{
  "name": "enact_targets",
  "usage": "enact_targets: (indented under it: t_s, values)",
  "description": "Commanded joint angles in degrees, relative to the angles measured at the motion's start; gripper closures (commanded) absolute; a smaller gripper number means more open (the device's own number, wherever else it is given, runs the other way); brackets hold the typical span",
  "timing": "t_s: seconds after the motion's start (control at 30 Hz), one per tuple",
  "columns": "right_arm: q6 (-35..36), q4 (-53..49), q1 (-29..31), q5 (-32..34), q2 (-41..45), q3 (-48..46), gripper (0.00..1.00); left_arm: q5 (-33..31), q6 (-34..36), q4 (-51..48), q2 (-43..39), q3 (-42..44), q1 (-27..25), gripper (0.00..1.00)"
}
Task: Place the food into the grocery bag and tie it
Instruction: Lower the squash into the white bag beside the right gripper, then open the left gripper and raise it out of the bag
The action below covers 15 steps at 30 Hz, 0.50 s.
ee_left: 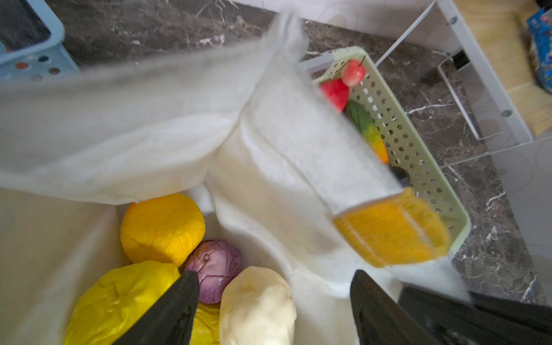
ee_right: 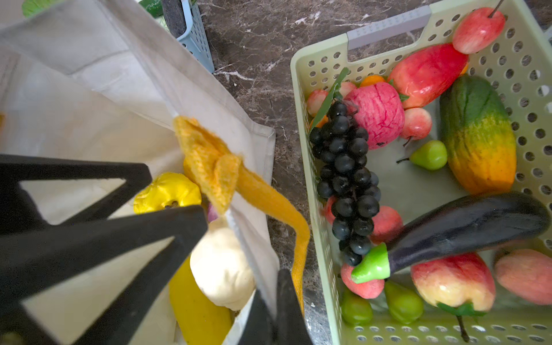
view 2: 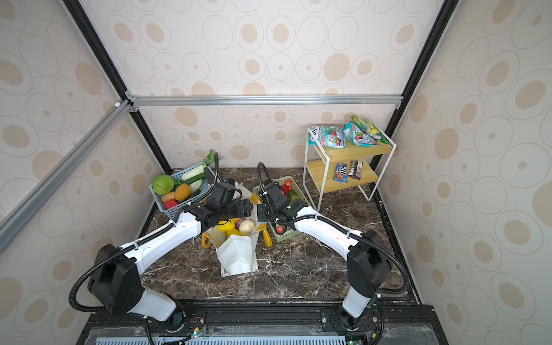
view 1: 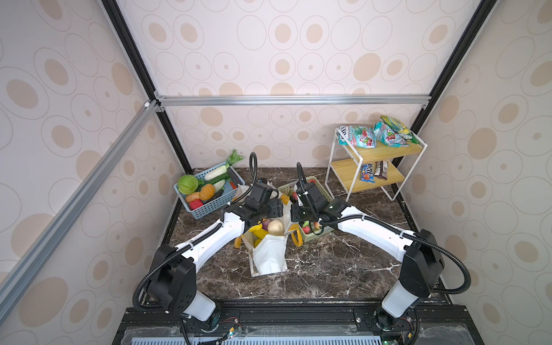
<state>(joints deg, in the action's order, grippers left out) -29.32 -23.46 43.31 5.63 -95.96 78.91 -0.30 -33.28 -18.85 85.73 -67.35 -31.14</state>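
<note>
Left gripper (ee_left: 274, 276) gapes over cream grocery bag (ee_left: 149, 134) of yellow, purple, pale food (ee_left: 162, 227); right gripper (ee_right: 270, 283) pinches its rim.

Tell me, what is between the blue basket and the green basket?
The white bag with the toy food in it stands between the blue basket and the green basket. Both top views show it.

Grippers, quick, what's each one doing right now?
Left gripper: open, holding nothing.
Right gripper: closed, pinching the bag rim.
</note>
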Motion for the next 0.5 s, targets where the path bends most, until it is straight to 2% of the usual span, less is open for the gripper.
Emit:
enact_targets:
  t_s: [0.0,0.23,0.47]
  values:
    - [-0.91,1.3,-0.5,1.3,1.9,-0.43,0.97,-0.16,2.48,-3.44,-1.5,-3.99,1.21,0.2]
    - [-0.79,1.15,-0.44,1.65,1.63,-0.43,0.97,-0.05,4.65,-5.26,-1.8,-8.38,4.2,0.2]
    - [-0.91,0.99,-0.43,2.04,1.64,-0.43,0.97,-0.45,6.46,-6.3,-2.41,-12.72,10.79,0.19]
